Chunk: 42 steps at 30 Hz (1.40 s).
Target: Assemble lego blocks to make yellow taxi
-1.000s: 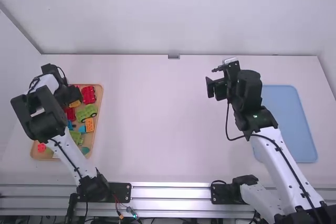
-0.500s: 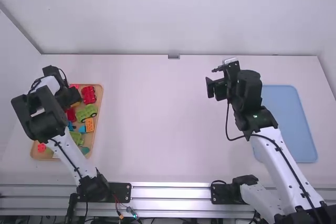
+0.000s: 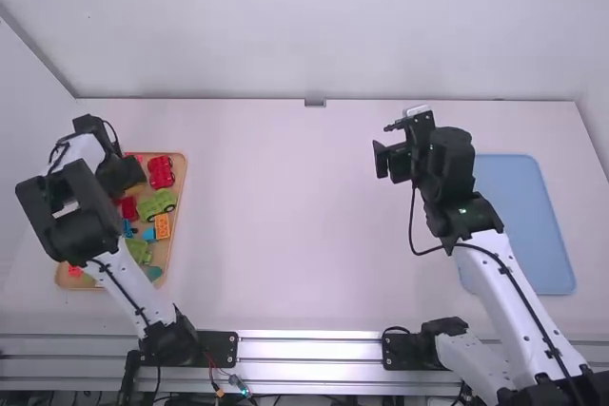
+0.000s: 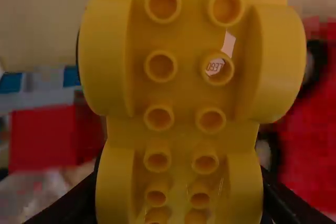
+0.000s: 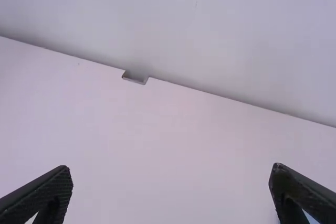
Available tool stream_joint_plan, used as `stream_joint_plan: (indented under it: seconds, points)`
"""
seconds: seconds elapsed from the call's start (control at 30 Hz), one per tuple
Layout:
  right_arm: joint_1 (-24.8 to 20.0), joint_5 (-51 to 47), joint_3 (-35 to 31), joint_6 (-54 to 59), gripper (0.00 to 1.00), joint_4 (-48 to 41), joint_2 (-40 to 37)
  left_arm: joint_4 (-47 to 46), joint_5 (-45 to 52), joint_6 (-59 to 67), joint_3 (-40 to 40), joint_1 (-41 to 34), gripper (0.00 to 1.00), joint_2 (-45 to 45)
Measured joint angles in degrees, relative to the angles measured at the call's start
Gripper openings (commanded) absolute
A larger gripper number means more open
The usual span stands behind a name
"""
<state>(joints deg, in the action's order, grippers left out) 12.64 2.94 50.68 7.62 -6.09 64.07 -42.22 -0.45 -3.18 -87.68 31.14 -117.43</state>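
Left wrist view: yellow car base [image 4: 184,95], studs toward the camera, wheel arches along both sides.
Left gripper [image 4: 178,198]: fingers parted to the base's width, one at each flank; appears to have hold of it.
Location of base: at the wooden tray [image 3: 179,176], over its far part; exact clearance I cannot tell.
Reason for grip: probably the flanks are taken so studs stay free for building and the underside for setting down.
Right gripper [image 5: 172,182]: fingers wide apart, nothing between them; above the white table [image 3: 285,216], well right of the tray.
Reason for its place: likely out of the left arm's way, ready to steady or add parts.
Tray stock: red car [image 3: 161,171], green car [image 3: 157,204], orange block [image 3: 162,225], grouped for picking, I judge.
Blue tray [image 3: 523,225]: far right of the wooden tray; perhaps meant for the finished taxi.
Progress: early, by my reading; the base would next go to the open table right of the tray.
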Motion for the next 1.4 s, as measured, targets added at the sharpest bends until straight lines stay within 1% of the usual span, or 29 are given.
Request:
stream_joint_plan:
  seconds: [0.13, 0.23, 0.27, 0.3, 0.37, 0.4, 0.43, 0.53, 0.57, 0.67, 0.73, 0.8, 0.83, 0.93, 0.97, 1.0, 1.03, 1.07, 1.13, 1.23, 1.27, 1.33, 1.4]
  points:
    - [0.0, -0.04, 0.0, -0.09, 0.99, -0.74, 0.0, -4.55, 2.43, 2.8, -0.02, -3.26, 0.28, 6.88]
    - [0.0, -0.02, 0.0, 0.07, 0.99, -0.87, 0.0, -10.14, 5.05, 8.15, -0.02, -8.31, 0.28, 10.36]
    - [0.0, 0.0, 0.0, 0.02, 0.99, -0.9, 0.0, -11.63, 5.79, 10.45, -0.02, -10.95, 0.21, 10.73]
    - [0.0, -0.02, 0.0, 0.02, 0.99, -0.9, 0.0, -11.98, 5.92, 11.19, -0.02, -11.91, 0.2, 10.73]
    - [0.0, -0.09, 0.0, -0.04, 0.99, -1.03, -0.04, -12.52, 6.16, 15.47, 0.11, -18.18, 0.13, 10.67]
    - [0.0, -0.02, 0.0, 0.0, 0.98, -1.27, -0.2, -11.28, 5.92, 17.55, 0.39, -21.44, 0.13, 10.67]
    - [0.0, -0.11, 0.0, -0.02, 0.99, -1.33, -0.24, -11.15, 5.9, 17.86, 0.44, -21.9, 0.13, 10.67]
    - [0.0, 0.04, 0.0, 0.04, 0.99, -2.84, -2.45, -6.62, 4.87, 24.15, 2.47, -33.07, 0.13, 10.67]
    - [0.0, 0.02, 0.0, -0.09, 0.99, -2.97, -2.75, -6.51, 4.9, 24.44, 2.6, -33.59, 0.13, 10.67]
    - [0.0, 0.09, 0.0, -0.09, 0.99, -6.05, -7.89, -5.79, 4.72, 34.91, 6.69, -46.9, 0.15, 10.67]
    - [0.0, 0.09, 0.0, -0.11, 0.99, -7.06, -9.88, -5.9, 4.7, 39.28, 8.48, -51.36, 0.18, 10.67]
    - [0.0, 0.13, 0.04, 0.0, 0.99, -8.92, -12.59, -4.83, 4.66, 45.97, 11.69, -58.14, 0.19, 10.67]
    - [0.0, 0.07, 0.04, -0.07, 0.99, -9.11, -12.92, -4.52, 4.61, 46.69, 12.07, -58.86, 0.19, 10.67]
    - [0.0, 0.13, 0.04, -0.04, 0.99, -11.15, -15.54, 1.09, 2.45, 51.54, 16.46, -65.48, 0.19, 10.67]
    - [0.0, 0.15, 0.04, -0.09, 0.99, -11.23, -15.63, 1.7, 2.25, 51.71, 16.83, -65.85, 0.19, 10.67]
    - [0.0, 0.24, 0.04, -0.09, 0.99, -11.69, -16.11, 4.96, 1.07, 52.26, 18.73, -67.65, 0.08, 10.67]
    - [0.0, 0.35, 0.04, -0.09, 0.99, -12.04, -16.46, 7.69, 0.22, 52.52, 20.44, -68.81, 0.06, 10.67]
    - [0.0, 0.35, 0.04, -0.09, 0.99, -12.04, -16.46, 7.69, 0.22, 52.52, 20.44, -68.81, 0.06, 10.67]
    - [0.0, 0.35, 0.07, -0.04, 0.99, -12.2, -16.68, 11.23, -0.87, 52.76, 23.21, -69.57, 0.06, 10.67]
    - [0.0, 0.28, 0.04, -0.07, 0.99, -12.17, -16.63, 12.04, -1.9, 52.72, 24.85, -69.02, 0.21, 10.67]
    - [0.0, 0.31, 0.04, -0.11, 0.99, -12.17, -16.63, 12.33, -2.25, 52.46, 25.14, -68.67, 0.35, 10.67]
    - [0.0, 0.39, 0.04, -0.09, 0.99, -12.17, -16.61, 13.18, -2.62, 51.84, 25.16, -68.13, 0.38, 10.67]
    - [0.0, 0.28, 0.04, -0.04, 0.99, -11.93, -16.09, 14.45, -2.82, 50.69, 25.18, -67.23, 0.47, 10.67]
